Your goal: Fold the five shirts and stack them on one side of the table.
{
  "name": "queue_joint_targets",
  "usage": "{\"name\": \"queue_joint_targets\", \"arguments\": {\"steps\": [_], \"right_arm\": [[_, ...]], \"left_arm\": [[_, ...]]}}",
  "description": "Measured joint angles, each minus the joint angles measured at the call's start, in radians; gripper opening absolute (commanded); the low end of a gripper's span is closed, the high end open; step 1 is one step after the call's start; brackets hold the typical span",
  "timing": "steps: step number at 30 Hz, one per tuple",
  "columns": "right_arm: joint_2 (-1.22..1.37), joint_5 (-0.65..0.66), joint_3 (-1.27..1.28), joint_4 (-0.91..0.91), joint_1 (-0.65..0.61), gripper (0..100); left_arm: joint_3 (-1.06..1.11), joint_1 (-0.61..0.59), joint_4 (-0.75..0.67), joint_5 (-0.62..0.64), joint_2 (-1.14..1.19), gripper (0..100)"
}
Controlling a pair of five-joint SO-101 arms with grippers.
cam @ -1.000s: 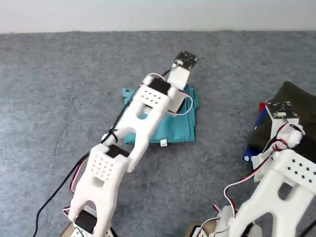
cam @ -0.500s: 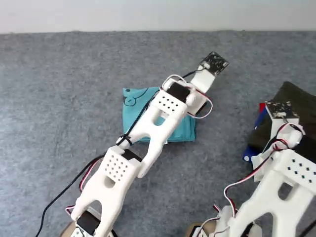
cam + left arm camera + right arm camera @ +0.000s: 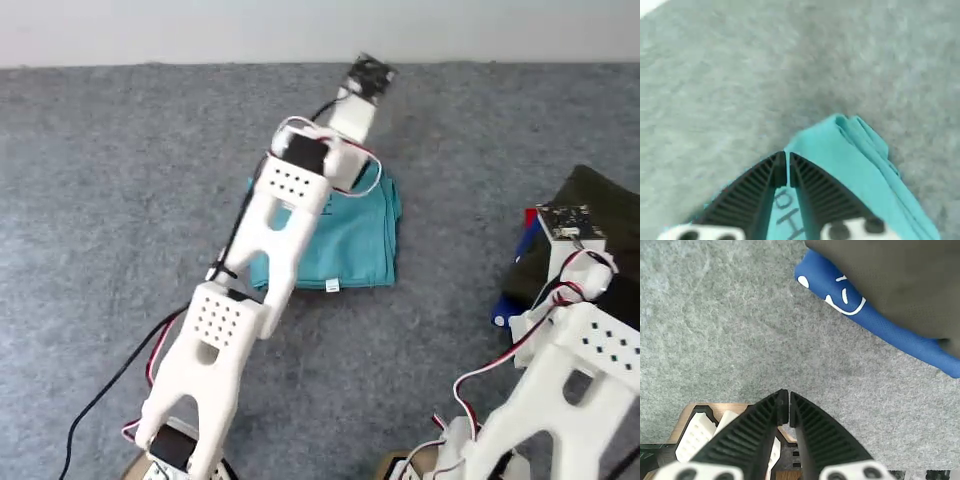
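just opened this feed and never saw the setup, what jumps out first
The teal folded shirt lies mid-table on the grey table, with the left arm stretched across it and the left gripper shut over its edge. At the table's right side a dark shirt lies on top of a blue shirt, near the right gripper, also shut.
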Motion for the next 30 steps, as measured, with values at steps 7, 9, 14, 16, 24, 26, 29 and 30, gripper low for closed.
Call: {"name": "queue_joint_targets", "arguments": {"steps": [7, 9, 14, 16, 24, 26, 29, 30], "right_arm": [[0.000, 0.000, 0.048, 0.000, 0.000, 2.0], [0.000, 0.000, 0.054, 0.000, 0.000, 2.0], [0.000, 0.000, 0.054, 0.000, 0.000, 2.0], [0.000, 0.000, 0.054, 0.000, 0.000, 2.0], [0.000, 0.000, 0.054, 0.000, 0.000, 2.0], [0.000, 0.000, 0.054, 0.000, 0.000, 2.0], [0.000, 0.000, 0.054, 0.000, 0.000, 2.0], [0.000, 0.000, 0.054, 0.000, 0.000, 2.0]], "left_arm": [[0.000, 0.103, -0.025, -0.048, 0.072, 2], [-0.005, 0.133, -0.026, -0.072, 0.072, 2], [-0.138, 0.157, 0.072, -0.077, 0.072, 2], [-0.221, 0.153, 0.149, -0.077, 0.072, 2], [-0.436, 0.086, 0.431, -0.078, 0.044, 2], [-0.436, 0.052, 0.439, -0.080, 0.008, 2], [-0.436, 0.026, 0.439, -0.080, -0.060, 2], [-0.436, 0.017, 0.439, -0.080, -0.084, 2]]}}
